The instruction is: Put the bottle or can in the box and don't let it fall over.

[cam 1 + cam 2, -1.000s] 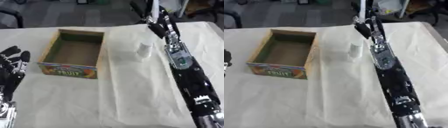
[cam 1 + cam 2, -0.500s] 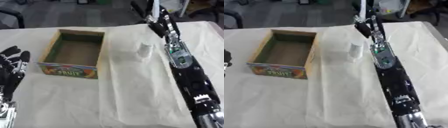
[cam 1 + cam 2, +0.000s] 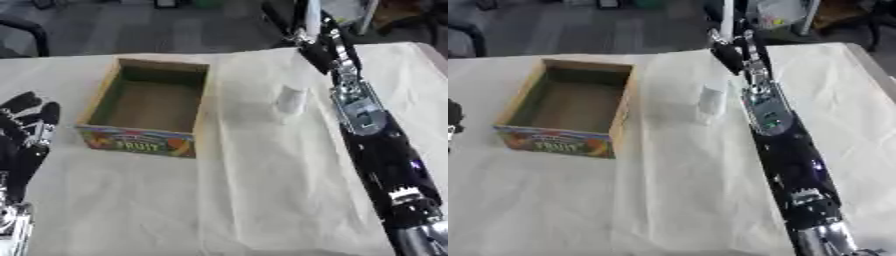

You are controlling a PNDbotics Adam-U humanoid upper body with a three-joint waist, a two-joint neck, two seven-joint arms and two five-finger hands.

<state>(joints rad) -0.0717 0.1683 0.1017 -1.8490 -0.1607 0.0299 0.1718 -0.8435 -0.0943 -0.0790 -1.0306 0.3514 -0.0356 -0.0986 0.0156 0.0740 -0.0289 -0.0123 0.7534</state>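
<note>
Right arm extended far forward, fully stretched; right hand (image 3: 317, 44) at the far end, fingers straight. Left hand (image 3: 22, 140) idle at lower left, fingers up and relaxed.

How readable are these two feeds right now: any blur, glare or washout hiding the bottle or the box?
Left eye view: soft all over; the pale bottle nearly blends into the cream cloth, only a faint shadow marks it. Right eye view: equally soft; the box interior is dark but visibly empty, and its front label is smeared. The right hand is blurred against the background; no strong glare.
</note>
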